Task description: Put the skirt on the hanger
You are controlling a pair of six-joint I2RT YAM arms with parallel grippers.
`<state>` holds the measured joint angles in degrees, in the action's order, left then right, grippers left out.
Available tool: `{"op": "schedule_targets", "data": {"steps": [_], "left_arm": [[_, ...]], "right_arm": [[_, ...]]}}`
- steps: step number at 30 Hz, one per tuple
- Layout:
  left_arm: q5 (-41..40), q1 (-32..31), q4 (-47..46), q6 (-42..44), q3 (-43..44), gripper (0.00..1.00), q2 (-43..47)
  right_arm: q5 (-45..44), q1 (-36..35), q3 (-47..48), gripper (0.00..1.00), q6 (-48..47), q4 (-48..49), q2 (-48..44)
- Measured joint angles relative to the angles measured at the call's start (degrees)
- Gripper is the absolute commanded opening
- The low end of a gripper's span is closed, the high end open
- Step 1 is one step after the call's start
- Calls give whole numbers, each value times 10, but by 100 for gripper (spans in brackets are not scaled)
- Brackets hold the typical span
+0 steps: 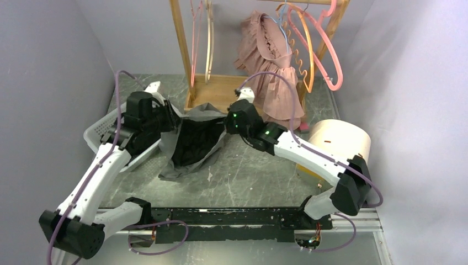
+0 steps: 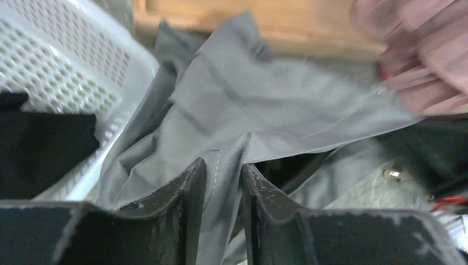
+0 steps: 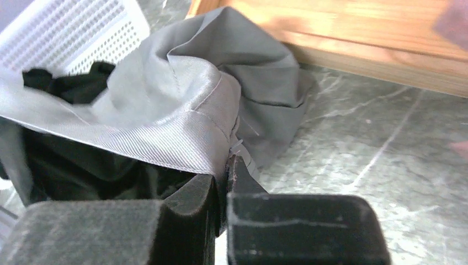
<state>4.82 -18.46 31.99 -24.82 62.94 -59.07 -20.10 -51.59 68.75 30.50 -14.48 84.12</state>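
Top view. Grey skirt (image 1: 190, 165) is held up over the table (image 1: 259, 176) at centre, its black lining (image 1: 196, 141) showing, stretched between the two arms. It is on no hanger. Left gripper (image 1: 170, 118) is at the skirt's 9 o'clock edge, right gripper (image 1: 226, 120) at its 2 o'clock corner. White perforated basket (image 1: 99, 130) sits under the left arm. Wooden rack (image 1: 181, 49) stands at 12 o'clock, with empty hangers (image 1: 325, 52) and a pink dress (image 1: 273, 69) on its rail. Cream drum (image 1: 339, 143) is at 3 o'clock.

Left wrist view. The left gripper (image 2: 223, 176) has its fingers a little apart, with a ribbed fold of the skirt (image 2: 265, 105) lying in the gap. Basket (image 2: 49, 61) at 10 o'clock, rack base (image 2: 221, 16) at 12, pink dress (image 2: 419, 55) at 2, blurred.

Right wrist view. The right gripper (image 3: 226, 171) has its fingers pressed together on the skirt's (image 3: 182, 110) stitched edge. The cloth rises from the pinch toward 10 o'clock, with the lining (image 3: 83, 160) beneath it. Basket (image 3: 77, 33) at 11 o'clock, rack base (image 3: 359, 38) at 1, bare table (image 3: 359, 165) at 3.
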Motion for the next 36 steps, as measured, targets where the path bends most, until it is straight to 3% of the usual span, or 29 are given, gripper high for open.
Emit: {"op": "schedule_targets", "data": {"steps": [9,13,18,24,30,36], "left_arm": [[72,0,-6,-3,-96,62,-86],[89,0,-1,-7,-108,67,-67],[100,-13,8,-30,-148,65,11],[85,-103,13,-91,-214,65,59],[-10,-233,31,-160,-235,70,68],[-73,-284,38,-200,-243,74,33]], "right_arm": [[6,96,-10,0,38,-40,-9],[10,116,-13,0,41,-42,19],[17,130,-13,0,42,-42,37],[26,137,-13,0,43,-36,46],[33,140,-13,0,44,-33,56],[45,145,-13,0,49,-26,56]]}}
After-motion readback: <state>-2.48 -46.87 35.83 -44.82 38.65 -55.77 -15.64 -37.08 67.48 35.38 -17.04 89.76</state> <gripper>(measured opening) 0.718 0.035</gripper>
